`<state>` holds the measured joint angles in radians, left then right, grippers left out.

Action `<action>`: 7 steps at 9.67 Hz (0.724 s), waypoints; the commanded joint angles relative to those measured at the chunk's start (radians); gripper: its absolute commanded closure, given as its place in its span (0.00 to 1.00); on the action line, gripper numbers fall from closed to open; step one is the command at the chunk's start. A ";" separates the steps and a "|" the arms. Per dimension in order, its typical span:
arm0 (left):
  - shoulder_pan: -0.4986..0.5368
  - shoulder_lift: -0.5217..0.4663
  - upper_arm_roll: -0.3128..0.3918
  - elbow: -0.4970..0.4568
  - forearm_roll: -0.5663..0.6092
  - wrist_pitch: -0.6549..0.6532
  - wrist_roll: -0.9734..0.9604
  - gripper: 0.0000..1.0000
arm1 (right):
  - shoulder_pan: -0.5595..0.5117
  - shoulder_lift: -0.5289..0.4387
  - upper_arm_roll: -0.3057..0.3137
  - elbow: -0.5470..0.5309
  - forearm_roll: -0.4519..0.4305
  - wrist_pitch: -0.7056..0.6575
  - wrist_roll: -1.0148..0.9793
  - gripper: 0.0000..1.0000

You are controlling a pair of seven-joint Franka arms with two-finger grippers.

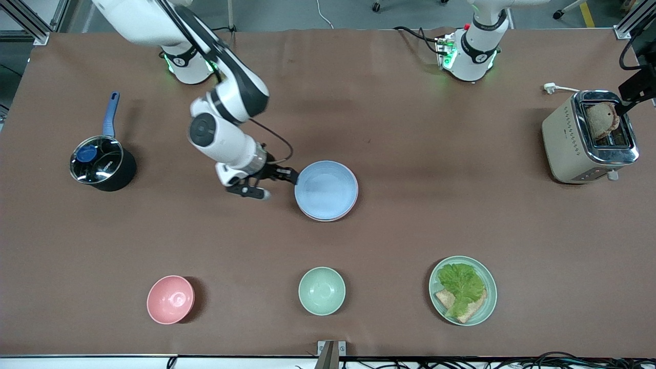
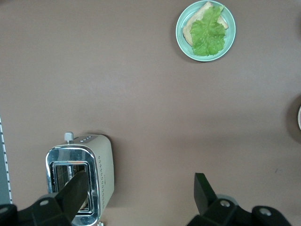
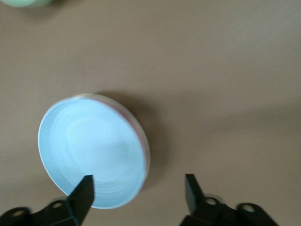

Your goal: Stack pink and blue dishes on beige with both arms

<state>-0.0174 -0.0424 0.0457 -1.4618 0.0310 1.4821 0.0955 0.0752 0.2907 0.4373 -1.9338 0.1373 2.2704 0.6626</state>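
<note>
A pale blue plate (image 1: 326,190) lies on top of a stack in the middle of the table. Under it the thin rim of the pink plate (image 1: 355,199) shows. The beige plate's rim shows at the bottom. My right gripper (image 1: 281,185) is open, well above the table beside the stack's edge toward the right arm's end. In the right wrist view the blue plate (image 3: 89,157) has a pinkish rim (image 3: 144,141) below it, and one finger of the right gripper (image 3: 138,182) overlaps the plate's edge. My left gripper (image 2: 139,184) hangs open over the toaster (image 2: 89,174), holding nothing.
A cream toaster (image 1: 569,141) with toast stands at the left arm's end. A black pot (image 1: 102,166) with a blue handle sits at the right arm's end. Nearest the front camera are a pink bowl (image 1: 170,299), a mint bowl (image 1: 322,290) and a mint plate (image 1: 487,307) with lettuce and bread.
</note>
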 commanded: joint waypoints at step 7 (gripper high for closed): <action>-0.001 0.007 -0.020 -0.025 -0.032 -0.029 -0.040 0.00 | -0.107 -0.240 -0.438 0.455 -0.191 -0.673 -0.498 0.00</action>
<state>-0.0227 -0.0365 0.0326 -1.4649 0.0113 1.4732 0.0742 -0.0469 0.1091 0.0617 -1.4710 -0.0412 1.6257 0.2534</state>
